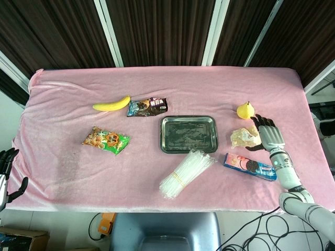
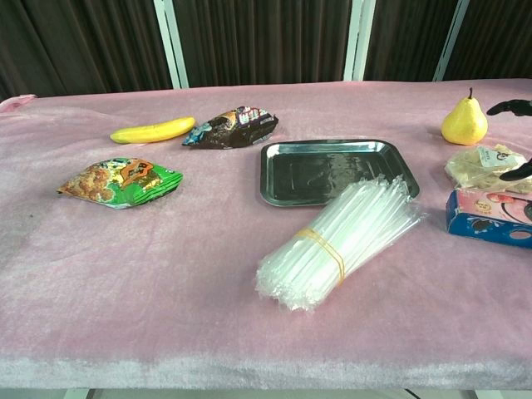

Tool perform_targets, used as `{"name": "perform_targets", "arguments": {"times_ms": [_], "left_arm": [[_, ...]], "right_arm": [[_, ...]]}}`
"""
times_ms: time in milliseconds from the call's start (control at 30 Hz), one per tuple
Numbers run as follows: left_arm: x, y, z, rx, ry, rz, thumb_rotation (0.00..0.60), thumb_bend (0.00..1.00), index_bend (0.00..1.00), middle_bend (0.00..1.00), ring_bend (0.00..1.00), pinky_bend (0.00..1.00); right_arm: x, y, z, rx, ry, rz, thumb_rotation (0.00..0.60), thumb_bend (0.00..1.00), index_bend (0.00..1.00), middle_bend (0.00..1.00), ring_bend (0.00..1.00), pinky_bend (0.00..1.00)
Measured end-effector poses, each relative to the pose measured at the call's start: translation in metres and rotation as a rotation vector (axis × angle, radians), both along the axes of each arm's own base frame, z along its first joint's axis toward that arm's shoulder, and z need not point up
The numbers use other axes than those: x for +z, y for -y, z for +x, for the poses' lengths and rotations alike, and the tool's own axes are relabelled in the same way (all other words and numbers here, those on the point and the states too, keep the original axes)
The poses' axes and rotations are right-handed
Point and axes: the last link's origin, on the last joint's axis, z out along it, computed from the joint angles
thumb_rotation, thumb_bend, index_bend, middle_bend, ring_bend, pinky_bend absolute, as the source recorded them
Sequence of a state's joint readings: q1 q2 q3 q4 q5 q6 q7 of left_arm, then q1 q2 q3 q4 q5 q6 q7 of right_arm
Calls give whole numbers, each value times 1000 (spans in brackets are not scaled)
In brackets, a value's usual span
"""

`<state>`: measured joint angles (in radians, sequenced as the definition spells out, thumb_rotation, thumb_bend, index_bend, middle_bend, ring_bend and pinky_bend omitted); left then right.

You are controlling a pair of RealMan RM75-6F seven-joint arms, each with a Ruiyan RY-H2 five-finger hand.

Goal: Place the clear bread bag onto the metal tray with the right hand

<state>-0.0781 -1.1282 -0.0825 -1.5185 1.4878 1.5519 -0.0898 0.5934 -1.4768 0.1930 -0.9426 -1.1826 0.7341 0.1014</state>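
The clear bread bag [image 1: 244, 137] [image 2: 480, 165] lies on the pink cloth right of the empty metal tray [image 1: 188, 134] [image 2: 332, 170]. My right hand [image 1: 268, 134] is just right of the bag, fingers spread over its right side and the thumb low by its near edge. No firm hold on it shows. In the chest view only dark fingertips [image 2: 511, 107] enter at the right edge, above and beside the bag. My left hand [image 1: 7, 168] hangs off the table's left edge, fingers apart and holding nothing.
A yellow pear [image 1: 245, 110] [image 2: 463, 123] stands behind the bag. A blue cookie box [image 1: 250, 166] [image 2: 490, 218] lies in front of it. A banded bundle of clear straws [image 1: 186, 172] overlaps the tray's near right corner. Banana [image 1: 111, 103], dark snack bag [image 1: 147, 106] and green snack bag [image 1: 106, 140] lie to the left.
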Motion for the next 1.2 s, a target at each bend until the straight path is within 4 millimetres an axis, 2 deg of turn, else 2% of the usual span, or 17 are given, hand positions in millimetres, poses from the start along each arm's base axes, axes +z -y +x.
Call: {"name": "perform_targets", "arguments": {"times_ms": [367, 633, 900, 967, 1000, 1067, 1133, 1200], "left_arm": [[-1, 0, 1, -4, -2, 0, 600, 412, 105, 81, 58, 343], [-2, -4, 2, -10, -1, -15, 600, 413, 105, 81, 58, 343], [2, -3, 0, -12, 17, -4, 600, 412, 105, 81, 58, 343], [3, -2, 0, -13, 22, 0, 600, 412, 104, 81, 58, 343], [4, -2, -1, -13, 23, 2, 600, 413, 104, 82, 58, 343], [5, -1, -1, -13, 26, 6, 600, 413, 104, 81, 58, 343], [6, 0, -2, -13, 28, 10, 600, 412, 104, 81, 58, 343], [6, 0, -2, -13, 30, 11, 600, 413, 104, 81, 58, 343]], "right_arm": [[0, 1, -1, -5, -3, 6, 600, 101, 0, 0, 0, 159], [-13, 15, 8, -3, -55, 60, 600, 101, 12, 56, 51, 180], [-39, 29, 26, 17, -89, 96, 600, 101, 185, 197, 173, 285], [-45, 31, 30, 20, -100, 105, 600, 105, 254, 233, 228, 332], [-47, 32, 31, 21, -103, 107, 600, 118, 326, 277, 288, 386], [-51, 33, 33, 23, -114, 112, 600, 191, 436, 359, 378, 465], [-53, 33, 33, 31, -130, 111, 600, 388, 566, 463, 481, 547], [-53, 32, 34, 43, -151, 100, 600, 631, 696, 558, 567, 618]]}}
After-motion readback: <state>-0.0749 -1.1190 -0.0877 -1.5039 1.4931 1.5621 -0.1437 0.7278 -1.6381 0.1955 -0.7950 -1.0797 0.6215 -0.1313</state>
